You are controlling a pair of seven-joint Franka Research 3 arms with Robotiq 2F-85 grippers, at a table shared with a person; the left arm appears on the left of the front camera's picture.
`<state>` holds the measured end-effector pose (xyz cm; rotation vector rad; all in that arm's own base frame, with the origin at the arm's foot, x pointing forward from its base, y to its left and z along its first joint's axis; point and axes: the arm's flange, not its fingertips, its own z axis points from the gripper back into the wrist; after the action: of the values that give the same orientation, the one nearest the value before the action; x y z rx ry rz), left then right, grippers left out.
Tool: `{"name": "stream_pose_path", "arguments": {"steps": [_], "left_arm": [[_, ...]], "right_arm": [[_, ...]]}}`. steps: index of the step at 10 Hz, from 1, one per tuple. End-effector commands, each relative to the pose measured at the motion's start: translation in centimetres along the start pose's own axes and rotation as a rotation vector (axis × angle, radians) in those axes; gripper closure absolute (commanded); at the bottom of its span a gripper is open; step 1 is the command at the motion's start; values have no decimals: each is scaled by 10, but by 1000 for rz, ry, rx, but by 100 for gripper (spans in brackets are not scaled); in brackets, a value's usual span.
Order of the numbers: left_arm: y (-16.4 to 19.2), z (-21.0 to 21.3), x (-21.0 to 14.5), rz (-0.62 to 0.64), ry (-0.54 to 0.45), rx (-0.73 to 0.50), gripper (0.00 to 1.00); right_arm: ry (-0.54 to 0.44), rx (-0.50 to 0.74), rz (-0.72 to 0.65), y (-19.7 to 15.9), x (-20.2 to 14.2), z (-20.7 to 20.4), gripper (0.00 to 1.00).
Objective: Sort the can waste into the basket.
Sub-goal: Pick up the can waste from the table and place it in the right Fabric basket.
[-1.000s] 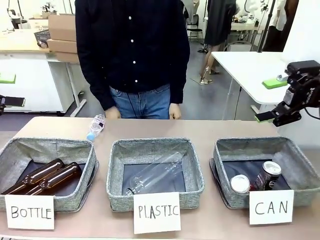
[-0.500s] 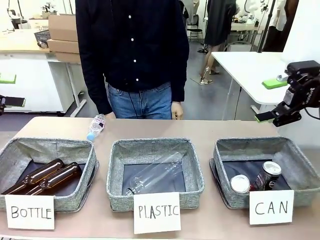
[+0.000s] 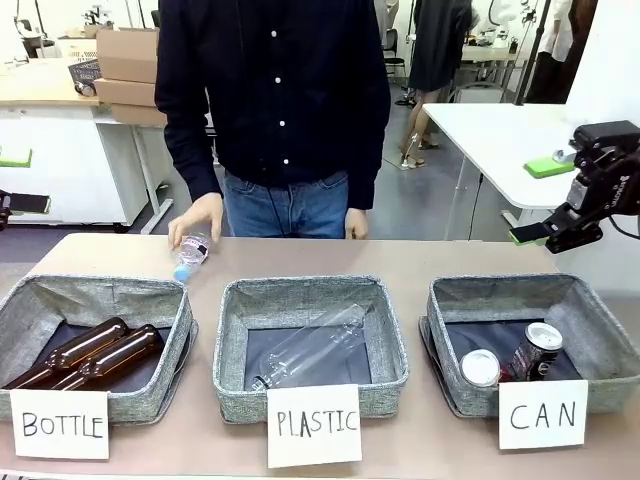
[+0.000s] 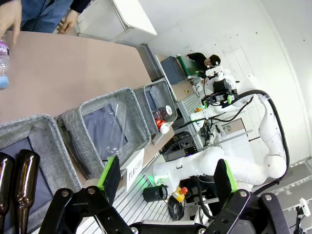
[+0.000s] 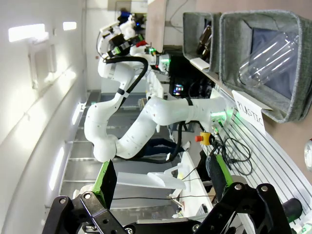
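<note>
The grey CAN basket [image 3: 598,335] stands at the table's right end behind its white card [image 3: 542,413]. Two cans lie inside it: a black can [image 3: 536,351] leaning with its silver top up, and a second can [image 3: 480,368] of which I see mainly the silver top. The left wrist view shows the same basket [image 4: 152,100] far off, holding the cans [image 4: 165,113]. My right gripper [image 3: 556,231] hangs open above and behind that basket, holding nothing; its fingers [image 5: 105,178] stand wide apart. My left gripper [image 4: 166,173] is open and empty too.
A PLASTIC basket [image 3: 232,340] in the middle holds a clear bottle [image 3: 312,350]. The BOTTLE basket [image 3: 30,305] at the left holds brown glass bottles [image 3: 95,352]. A person stands at the far side, one hand [image 3: 196,215] on a plastic bottle [image 3: 190,255] lying on the table.
The person has shifted and brought one hand down onto the plastic bottle on the table. Neither arm nor the cans have moved.
</note>
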<state>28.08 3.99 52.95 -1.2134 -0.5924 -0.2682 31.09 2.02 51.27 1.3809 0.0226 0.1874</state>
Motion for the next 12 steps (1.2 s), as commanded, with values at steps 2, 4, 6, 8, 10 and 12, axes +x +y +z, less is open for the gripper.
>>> {"name": "stream_pose_path", "arguments": {"steps": [2,4,6,8,10,12], "left_arm": [[-1,-3,-2,-3,-11,-1,0],[-1,-3,-2,-3,-11,-1,0],[-1,-3,-2,-3,-11,-1,0],[-1,-3,-2,-3,-11,-1,0],[-1,-3,-2,-3,-11,-1,0],[-1,-3,-2,-3,-11,-1,0]], "right_arm": [[12,-6,17,1,2,4,0],[12,-6,17,1,2,4,0],[12,-6,17,1,2,4,0],[12,-6,17,1,2,4,0],[12,-6,17,1,2,4,0],[12,-6,17,1,2,4,0]]}}
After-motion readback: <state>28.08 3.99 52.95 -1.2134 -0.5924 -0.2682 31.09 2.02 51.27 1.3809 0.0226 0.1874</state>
